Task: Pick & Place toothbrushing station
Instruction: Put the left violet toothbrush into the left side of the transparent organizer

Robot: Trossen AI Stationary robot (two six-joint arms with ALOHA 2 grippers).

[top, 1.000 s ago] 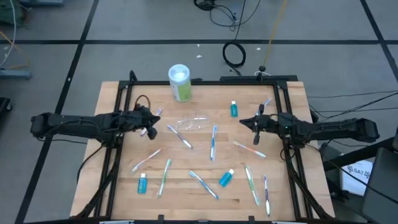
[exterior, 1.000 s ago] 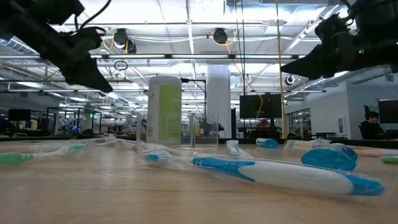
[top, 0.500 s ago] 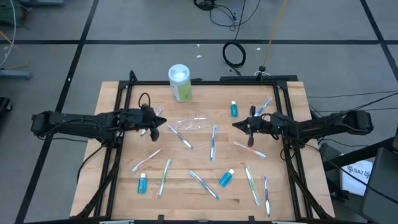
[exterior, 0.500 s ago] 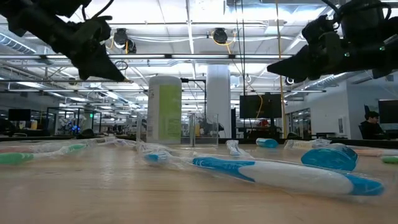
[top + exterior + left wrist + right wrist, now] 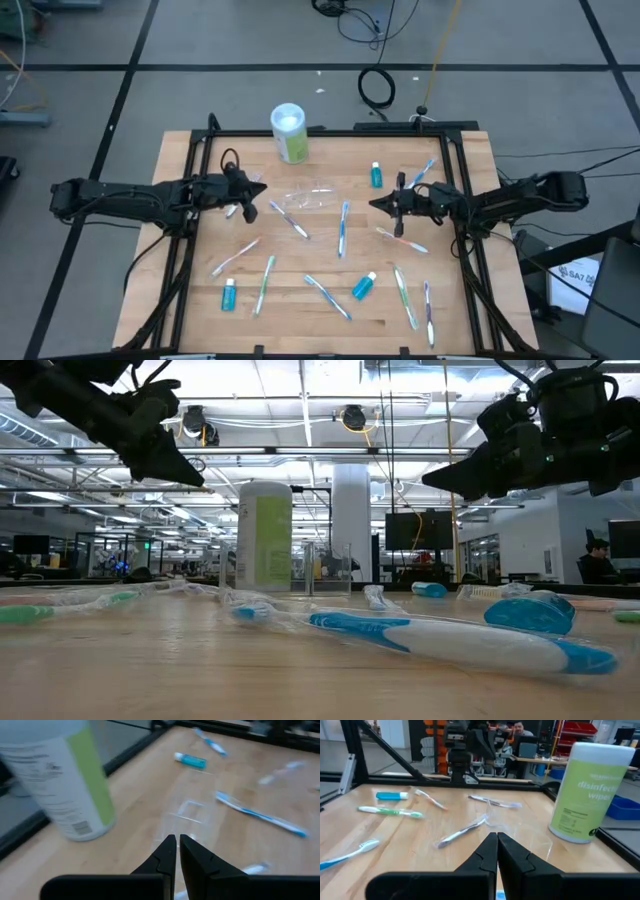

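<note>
Several slim toothbrushes lie flat on the wooden table, among them a blue one [image 5: 343, 228], a pink one [image 5: 235, 256] and a green one [image 5: 265, 283]. Three teal tubes lie at the far right [image 5: 376, 175], near left [image 5: 229, 295] and near middle [image 5: 364, 286]. The clear plastic container [image 5: 310, 197] lies on the table between my grippers; it also shows in the left wrist view [image 5: 186, 814]. My left gripper [image 5: 262, 190] is shut and empty, in the air left of the container. My right gripper [image 5: 372, 203] is shut and empty, in the air right of it.
A tall green-and-white canister [image 5: 289, 133] stands upright at the table's far edge, behind the container. A black frame [image 5: 200, 150] runs around the work area. People sit in the room beyond the table.
My right gripper has gone toward the table's left edge, closer to the clear container. My left gripper has gone a little toward the table's right and far edges, also closer to the container. Nothing on the table has moved.
</note>
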